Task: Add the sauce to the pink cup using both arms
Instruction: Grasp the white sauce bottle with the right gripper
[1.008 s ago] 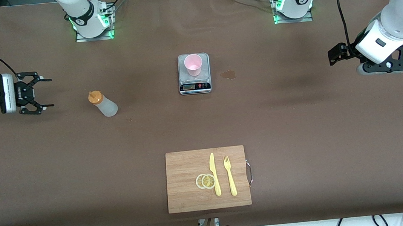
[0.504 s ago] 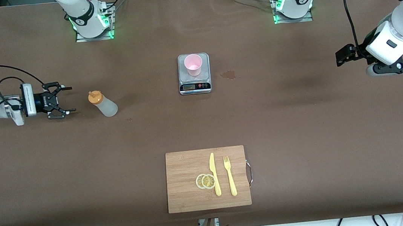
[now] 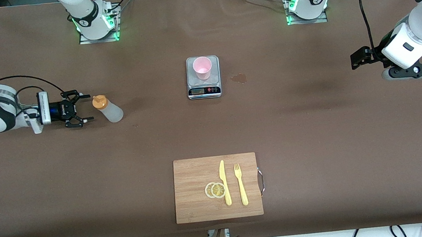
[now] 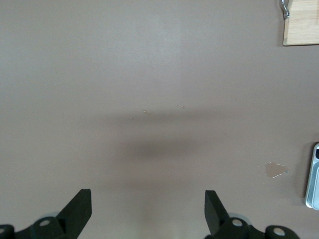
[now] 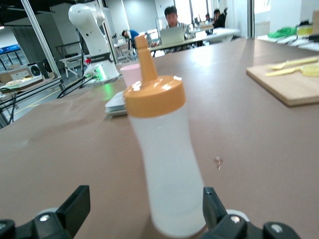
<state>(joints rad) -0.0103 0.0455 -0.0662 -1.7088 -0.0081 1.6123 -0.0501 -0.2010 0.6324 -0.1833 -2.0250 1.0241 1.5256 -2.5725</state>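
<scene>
Brown table fills the front view, nothing spilled on it but a small wet spot just beside the scale toward the left arm's end. Left arm sits at the right edge of the frame, waiting; left gripper hangs over bare table well apart from everything, fingers spread wide in its wrist view, likely parked until the bottle comes its way. Right arm comes in along the left edge, wrist turned level so the right gripper lies low and sideways, fingers spread with the tips just short of the sauce; no contact yet. That level pose suits a side grasp on the body under the orange cap. Right wrist view shows the bottle upright, centred in the gap. Cutting board lies lower centre, with knife, fork and lemon slices, off the work path. Scale sits upper centre, pink cup upright on it, probably so the poured amount gets weighed. Pour not started; grasp comes first.
</scene>
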